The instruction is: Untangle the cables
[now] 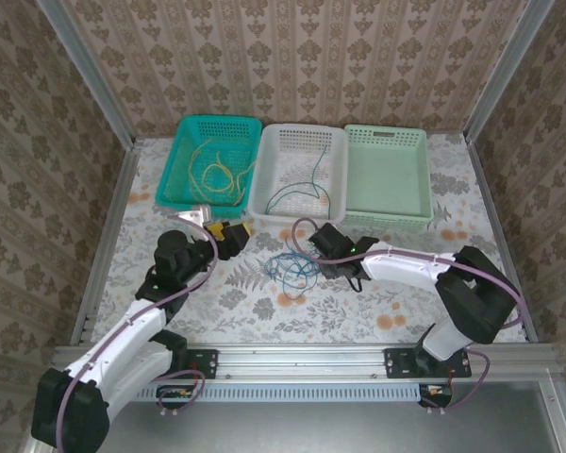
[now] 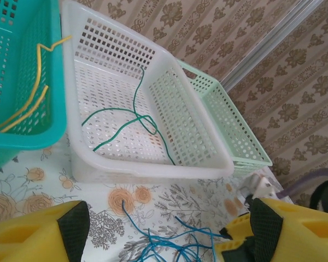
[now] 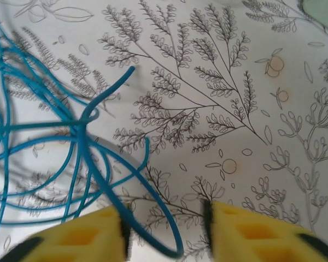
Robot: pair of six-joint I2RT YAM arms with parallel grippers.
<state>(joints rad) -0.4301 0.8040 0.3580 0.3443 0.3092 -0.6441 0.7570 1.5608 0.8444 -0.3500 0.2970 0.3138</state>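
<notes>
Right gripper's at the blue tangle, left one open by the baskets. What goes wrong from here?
1. One loop of the blue cables lies between the fingers of the right gripper, hugging one of them; it may slip out on closing.
2. The strands cross many times, so a pull may drag or tighten the whole bundle.
3. The open left gripper sits close to the white basket; it might nudge it.

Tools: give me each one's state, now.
Left tool: open, holding nothing.
Right tool: closing, blue cable loop between its fingers, not clamped.
</notes>
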